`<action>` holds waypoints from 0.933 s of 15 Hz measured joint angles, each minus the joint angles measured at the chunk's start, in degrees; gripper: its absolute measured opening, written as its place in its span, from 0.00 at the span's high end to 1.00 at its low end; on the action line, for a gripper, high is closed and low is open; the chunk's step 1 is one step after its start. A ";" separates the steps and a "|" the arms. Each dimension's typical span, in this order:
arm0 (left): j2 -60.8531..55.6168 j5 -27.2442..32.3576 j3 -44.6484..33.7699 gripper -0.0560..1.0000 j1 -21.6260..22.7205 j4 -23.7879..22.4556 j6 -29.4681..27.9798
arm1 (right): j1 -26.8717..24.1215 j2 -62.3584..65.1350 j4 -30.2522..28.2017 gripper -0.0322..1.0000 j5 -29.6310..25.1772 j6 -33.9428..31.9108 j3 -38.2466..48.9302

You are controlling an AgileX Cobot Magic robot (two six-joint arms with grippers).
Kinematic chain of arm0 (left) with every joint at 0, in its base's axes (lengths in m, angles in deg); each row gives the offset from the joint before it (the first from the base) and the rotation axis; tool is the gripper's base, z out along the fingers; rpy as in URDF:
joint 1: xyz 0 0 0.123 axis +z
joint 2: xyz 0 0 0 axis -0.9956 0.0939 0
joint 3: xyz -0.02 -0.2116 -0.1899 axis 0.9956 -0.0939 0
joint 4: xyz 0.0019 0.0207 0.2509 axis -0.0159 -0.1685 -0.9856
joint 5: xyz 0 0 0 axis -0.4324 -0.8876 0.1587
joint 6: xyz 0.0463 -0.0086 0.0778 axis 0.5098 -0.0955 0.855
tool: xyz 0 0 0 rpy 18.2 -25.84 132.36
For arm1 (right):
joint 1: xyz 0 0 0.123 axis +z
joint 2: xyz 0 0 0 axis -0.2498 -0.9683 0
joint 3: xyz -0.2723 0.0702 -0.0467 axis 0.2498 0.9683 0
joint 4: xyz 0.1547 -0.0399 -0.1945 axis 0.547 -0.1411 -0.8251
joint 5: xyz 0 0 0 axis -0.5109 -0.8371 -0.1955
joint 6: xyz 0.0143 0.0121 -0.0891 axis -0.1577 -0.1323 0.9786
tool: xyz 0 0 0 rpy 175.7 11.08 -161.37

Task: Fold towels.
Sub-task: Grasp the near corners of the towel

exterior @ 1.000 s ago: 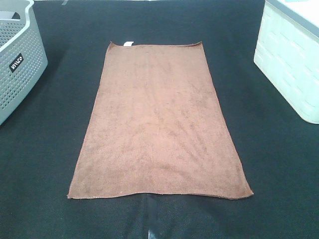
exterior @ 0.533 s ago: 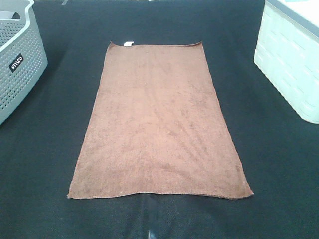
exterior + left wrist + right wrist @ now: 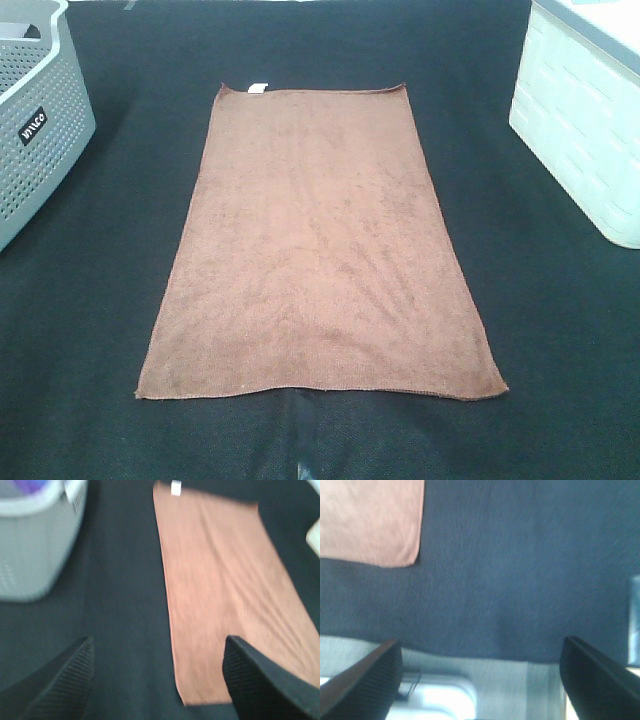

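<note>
The reddish-brown towel point(image 3: 318, 250) lies flat and fully spread on the black table cover, long side running away from me, with its small white tag point(image 3: 256, 88) on the far short edge. Neither gripper shows in the high view. In the left wrist view my left gripper point(image 3: 160, 680) is open and empty, above the table near the towel's point(image 3: 225, 595) near left corner. In the right wrist view my right gripper point(image 3: 480, 675) is open and empty, above the table's front edge, to the right of the towel's point(image 3: 370, 520) near right corner.
A grey perforated basket point(image 3: 35, 120) stands at the far left, also in the left wrist view point(image 3: 35, 545). A pale green-white bin point(image 3: 585, 120) stands at the far right. The black table cover point(image 3: 560, 330) ends at a front edge in the right wrist view point(image 3: 485, 656).
</note>
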 joint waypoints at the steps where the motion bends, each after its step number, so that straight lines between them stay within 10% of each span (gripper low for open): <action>1: 5.50 -0.23 0.00 0.30 0.00 2.81 1.66 | 0.00 -4.01 0.92 0.19 1.03 0.00 -0.52; 5: 30.42 -0.69 0.00 0.30 0.00 17.53 17.13 | 0.00 -15.81 5.73 0.20 8.82 -0.06 -1.03; 9: 49.45 -0.69 0.00 0.30 0.00 41.83 40.51 | 0.00 -26.36 7.68 0.21 18.68 0.40 -1.03; 14: 61.13 -0.69 0.11 0.30 -0.06 56.84 55.46 | 0.00 -37.36 16.56 0.21 25.38 7.73 -1.03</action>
